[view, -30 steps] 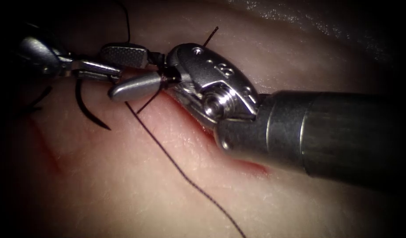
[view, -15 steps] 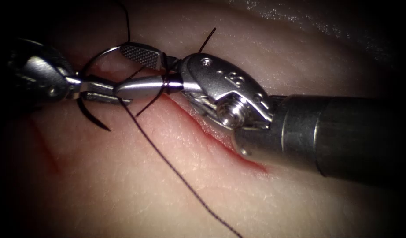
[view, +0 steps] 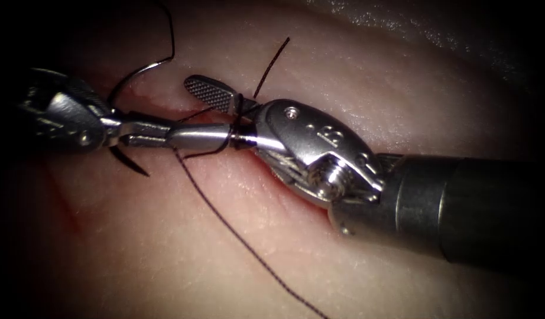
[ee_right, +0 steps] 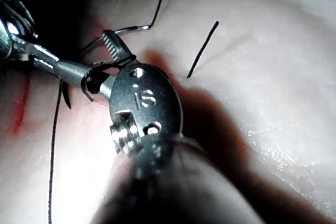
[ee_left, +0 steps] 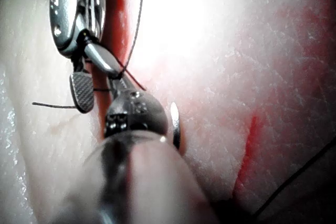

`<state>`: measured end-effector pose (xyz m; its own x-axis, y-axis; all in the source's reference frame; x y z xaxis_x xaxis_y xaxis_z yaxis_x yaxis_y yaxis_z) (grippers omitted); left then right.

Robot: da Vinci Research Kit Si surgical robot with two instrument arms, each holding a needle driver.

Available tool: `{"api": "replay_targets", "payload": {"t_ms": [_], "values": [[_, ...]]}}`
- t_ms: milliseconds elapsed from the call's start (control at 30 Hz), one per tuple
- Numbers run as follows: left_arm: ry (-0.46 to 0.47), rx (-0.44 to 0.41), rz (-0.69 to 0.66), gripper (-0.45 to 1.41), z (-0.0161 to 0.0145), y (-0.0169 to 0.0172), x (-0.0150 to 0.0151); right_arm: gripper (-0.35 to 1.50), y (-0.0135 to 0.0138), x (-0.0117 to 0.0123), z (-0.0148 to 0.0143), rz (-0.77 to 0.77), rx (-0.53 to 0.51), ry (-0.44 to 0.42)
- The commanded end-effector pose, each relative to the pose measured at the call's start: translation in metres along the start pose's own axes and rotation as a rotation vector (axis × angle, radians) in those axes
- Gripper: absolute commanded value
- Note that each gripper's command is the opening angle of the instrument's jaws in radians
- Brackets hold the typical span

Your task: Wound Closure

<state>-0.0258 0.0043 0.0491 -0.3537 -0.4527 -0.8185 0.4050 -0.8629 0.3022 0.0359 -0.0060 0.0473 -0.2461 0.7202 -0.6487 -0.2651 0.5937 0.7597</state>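
My left tool (view: pixel 160 133) is shut on the thread, with the curved needle (view: pixel 130 160) behind it, left of the cut (view: pixel 258 162). The needle's point is free. My right tool (view: pixel 181 112) comes in over the cut with its jaws open and holds nothing. Dark thread (view: pixel 234 118) is looped around both its jaws near the hinge. Its lower jaw lies against the left tool's tip. In the left wrist view the left tool (ee_left: pixel 118 83) meets the right tool (ee_left: pixel 86 74), with the needle (ee_left: pixel 174 124) beside it. The right wrist view shows the right tool (ee_right: pixel 86 56) and its thread loops (ee_right: pixel 94 80).
A long strand of thread (view: pixel 243 242) runs from the jaws across the tissue toward the front. A short cut end (view: pixel 272 59) sticks up behind the right tool. A streak of red fluid (view: pixel 62 204) marks the tissue at the left.
The right tool has drawn back to the right and down with the thread loops still around its open jaws. The left tool, holding the thread, has shifted down and right after it.
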Motion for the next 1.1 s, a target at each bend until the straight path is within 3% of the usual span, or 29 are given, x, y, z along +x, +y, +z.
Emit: {"api": "replay_targets", "payload": {"t_ms": [33,533,633,733,867,1100], "values": [[-0.003,0.003,0.001,-0.45,0.0007,0.0004,-0.0006,0.61,0.0002,-0.0001,0.0008,0.009,0.007,0.008],[-0.033,-0.010,-0.008,-0.45,0.0014,0.0015,-0.0026,0.61,-0.0001,0.0004,0.0014,0.104,0.105,0.085],[-0.034,-0.009,-0.020,-0.45,0.0013,0.0015,-0.0020,0.62,-0.0001,0.0002,0.0014,0.104,0.044,0.083],[-0.035,-0.012,-0.034,-0.45,0.0012,0.0007,-0.0008,0.62,0.0000,-0.0006,0.0009,0.066,-0.072,0.006],[-0.013,0.011,-0.058,-0.45,0.0010,-0.0010,0.0010,0.66,0.0003,-0.0026,-0.0003,0.024,-0.201,-0.034],[-0.029,0.026,-0.083,-0.45,0.0010,-0.0021,0.0007,0.66,0.0012,-0.0038,-0.0022,0.024,-0.322,-0.055]]}}
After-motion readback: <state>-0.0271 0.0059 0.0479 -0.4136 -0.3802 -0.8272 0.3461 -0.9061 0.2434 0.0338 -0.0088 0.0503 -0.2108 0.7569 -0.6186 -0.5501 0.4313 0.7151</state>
